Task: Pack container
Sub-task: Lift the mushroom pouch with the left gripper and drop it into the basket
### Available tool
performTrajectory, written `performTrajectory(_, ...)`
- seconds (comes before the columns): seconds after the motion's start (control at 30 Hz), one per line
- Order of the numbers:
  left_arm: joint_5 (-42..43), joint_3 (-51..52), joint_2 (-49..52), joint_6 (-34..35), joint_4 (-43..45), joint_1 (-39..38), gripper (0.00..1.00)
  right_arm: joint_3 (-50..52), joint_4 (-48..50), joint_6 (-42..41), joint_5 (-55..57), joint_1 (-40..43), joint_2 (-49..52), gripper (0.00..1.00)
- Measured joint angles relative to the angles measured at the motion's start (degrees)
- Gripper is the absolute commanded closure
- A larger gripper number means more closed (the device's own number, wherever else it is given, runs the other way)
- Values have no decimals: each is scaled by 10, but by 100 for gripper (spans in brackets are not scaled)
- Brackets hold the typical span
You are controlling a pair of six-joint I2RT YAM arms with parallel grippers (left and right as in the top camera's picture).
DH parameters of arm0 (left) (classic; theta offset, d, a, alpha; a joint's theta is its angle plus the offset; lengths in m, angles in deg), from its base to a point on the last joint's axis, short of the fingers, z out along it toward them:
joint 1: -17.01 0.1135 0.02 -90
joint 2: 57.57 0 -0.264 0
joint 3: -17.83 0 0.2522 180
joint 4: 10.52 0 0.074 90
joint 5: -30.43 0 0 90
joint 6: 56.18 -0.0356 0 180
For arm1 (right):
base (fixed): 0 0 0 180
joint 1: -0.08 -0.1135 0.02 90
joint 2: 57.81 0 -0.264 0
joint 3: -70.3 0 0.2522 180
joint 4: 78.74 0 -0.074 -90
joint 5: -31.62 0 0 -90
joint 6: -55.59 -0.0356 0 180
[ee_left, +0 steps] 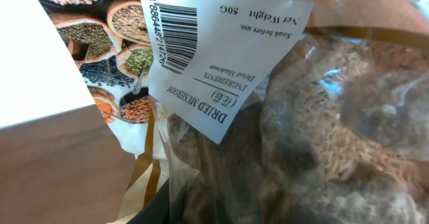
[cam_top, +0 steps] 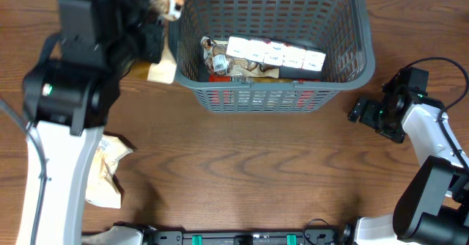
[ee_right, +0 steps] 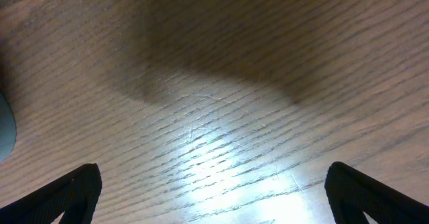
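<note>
- The wooden tabletop (cam_top: pixel 242 164) carries everything.
- The container (cam_top: pixel 352 47) sits far centre, with a row of white boxes (cam_top: pixel 275 54) inside.
- The left tool (cam_top: pixel 163 10) pinches a dried-mushroom packet (ee_left: pixel 201 70) at the container's far-left corner.
- The right tool (ee_right: pixel 214 190), fingers spread wide, hovers right of the container.

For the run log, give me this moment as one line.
left hand: holding dried mushroom packet by container rim | right hand: open over table | container: partly packed
</note>
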Motion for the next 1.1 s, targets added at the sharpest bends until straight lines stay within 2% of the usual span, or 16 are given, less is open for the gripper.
performTrajectory(0.2,13,-71,108,-45,-4,-59,94,0,0,0,0,0,0,1)
performTrajectory(0.33,19,-87,166,-102,-5,-108,94,0,0,0,0,0,0,1)
performTrajectory(0.57,27,-87,192,-217,-20,-171,94,0,0,0,0,0,0,1)
performTrajectory(0.87,37,-92,205,-321,-57,-177,94,0,0,0,0,0,0,1)
performTrajectory(1.1,40,-92,277,-372,-64,-176,94,0,-3,0,0,0,0,1)
